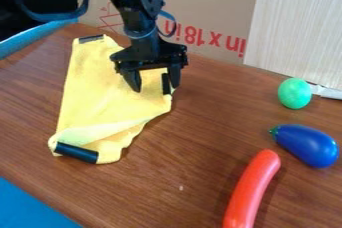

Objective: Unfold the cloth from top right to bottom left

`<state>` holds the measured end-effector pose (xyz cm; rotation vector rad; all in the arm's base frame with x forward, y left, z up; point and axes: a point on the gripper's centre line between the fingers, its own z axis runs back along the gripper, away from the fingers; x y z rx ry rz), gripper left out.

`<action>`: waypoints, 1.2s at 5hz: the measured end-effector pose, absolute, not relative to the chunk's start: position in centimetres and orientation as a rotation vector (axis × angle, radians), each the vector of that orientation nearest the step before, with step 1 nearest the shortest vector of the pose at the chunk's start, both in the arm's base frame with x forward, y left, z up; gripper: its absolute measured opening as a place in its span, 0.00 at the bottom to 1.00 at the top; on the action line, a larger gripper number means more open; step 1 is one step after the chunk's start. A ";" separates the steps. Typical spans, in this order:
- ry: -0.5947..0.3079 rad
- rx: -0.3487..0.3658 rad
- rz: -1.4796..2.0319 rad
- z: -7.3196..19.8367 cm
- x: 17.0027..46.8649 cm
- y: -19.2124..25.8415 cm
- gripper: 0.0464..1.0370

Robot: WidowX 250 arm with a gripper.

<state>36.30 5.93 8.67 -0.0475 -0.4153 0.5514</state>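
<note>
Probable grasp: open fingers are hovering over the cloth; unfolding is next requiring closure, then down-left pulling.

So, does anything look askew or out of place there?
Yes, the yellow cloth: its near end is rumpled and partly folded over, just behind a black strip, rather than lying flat.

Red toy cut off below, yellow cloth partly hidden
</note>
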 end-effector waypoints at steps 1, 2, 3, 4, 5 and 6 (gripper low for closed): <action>-0.399 -0.052 0.569 8.7 37.0 5.7 0.96; -0.402 -0.058 0.581 8.9 37.6 5.4 0.96; -0.387 -0.038 0.584 8.2 37.8 5.1 0.94; -0.378 -0.022 0.574 7.6 37.9 4.8 0.81; -0.389 -0.025 0.584 7.6 38.1 4.8 0.50; -0.386 -0.036 0.578 7.6 38.1 4.6 0.23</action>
